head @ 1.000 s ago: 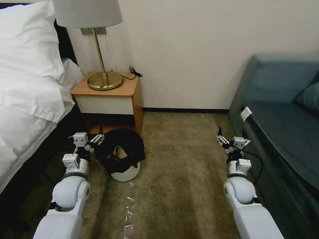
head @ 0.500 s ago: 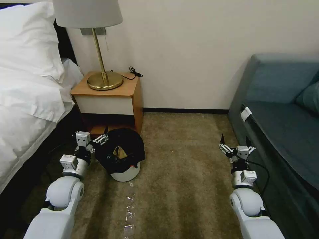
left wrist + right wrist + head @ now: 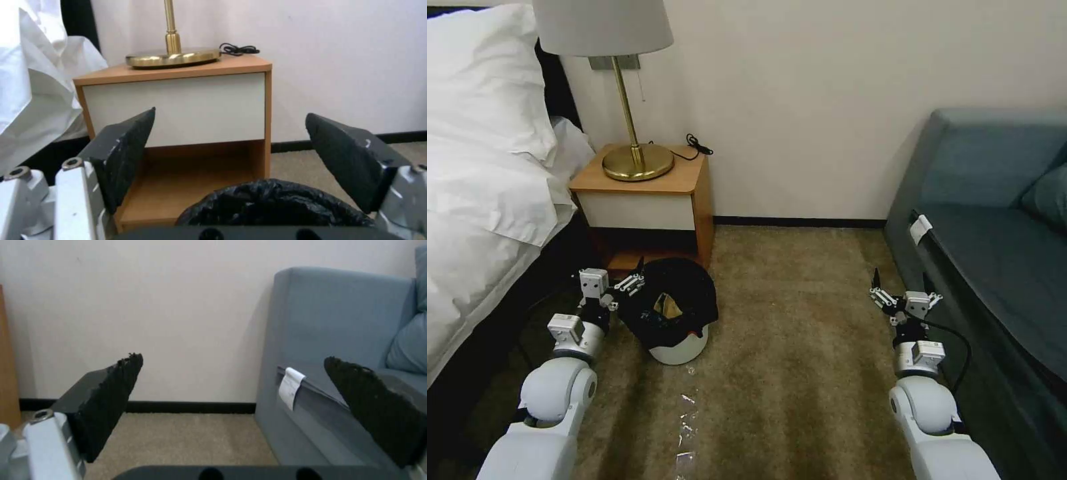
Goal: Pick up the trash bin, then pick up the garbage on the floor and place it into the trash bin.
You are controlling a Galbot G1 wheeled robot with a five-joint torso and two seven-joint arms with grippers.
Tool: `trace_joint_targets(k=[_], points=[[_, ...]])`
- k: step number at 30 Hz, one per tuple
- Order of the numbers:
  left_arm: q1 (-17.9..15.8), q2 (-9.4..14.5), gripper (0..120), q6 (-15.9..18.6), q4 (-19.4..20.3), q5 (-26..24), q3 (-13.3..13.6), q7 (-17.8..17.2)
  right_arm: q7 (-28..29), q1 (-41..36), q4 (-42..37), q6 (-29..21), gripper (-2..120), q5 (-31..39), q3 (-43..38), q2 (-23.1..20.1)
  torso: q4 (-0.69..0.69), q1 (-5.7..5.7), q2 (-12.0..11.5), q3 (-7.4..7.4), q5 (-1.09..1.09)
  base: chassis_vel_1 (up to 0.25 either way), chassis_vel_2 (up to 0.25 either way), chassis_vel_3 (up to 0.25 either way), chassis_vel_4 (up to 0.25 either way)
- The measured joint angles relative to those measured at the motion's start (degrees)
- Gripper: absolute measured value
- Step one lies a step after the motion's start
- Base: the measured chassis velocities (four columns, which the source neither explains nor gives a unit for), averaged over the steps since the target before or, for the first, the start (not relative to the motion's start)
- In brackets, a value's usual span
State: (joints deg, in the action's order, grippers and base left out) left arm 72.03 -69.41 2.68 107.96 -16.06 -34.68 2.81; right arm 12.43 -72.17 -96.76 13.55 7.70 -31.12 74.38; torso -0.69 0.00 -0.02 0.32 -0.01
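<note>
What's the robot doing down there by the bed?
It is tidying up. A small round white plastic bin lined with a crinkly black bag sits on the brown carpet in front of the wooden nightstand, with some crumpled wrappers already inside. The left tool is open right beside the bin's rim, not gripping it. The right tool is open too, empty, hovering low next to the blue-grey sofa.

White trash bin (image 3: 679, 350), black liner
</note>
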Motion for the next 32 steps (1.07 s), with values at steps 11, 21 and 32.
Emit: trace_joint_targets(k=[11,21,32], points=[[0.0,0.0,92,0.1,0.0,0.0,0.0,-0.1,0.0,0.0,0.0,0.0,100,0.0,0.0,0.0,0.00,0.00,0.0,0.00,0.00,0.000,0.000,0.000,0.000],[0.0,-0.1,92,0.1,0.0,0.0,0.0,-0.1,0.1,0.1,0.0,-0.1,100,0.1,0.1,0.0,0.00,0.00,0.0,0.00,0.00,0.000,0.000,0.000,0.000],[0.0,-0.1,92,0.1,0.0,0.0,0.0,-0.1,0.1,0.1,0.0,-0.1,100,0.1,0.1,0.0,0.00,0.00,0.0,0.00,0.00,0.000,0.000,0.000,0.000]])
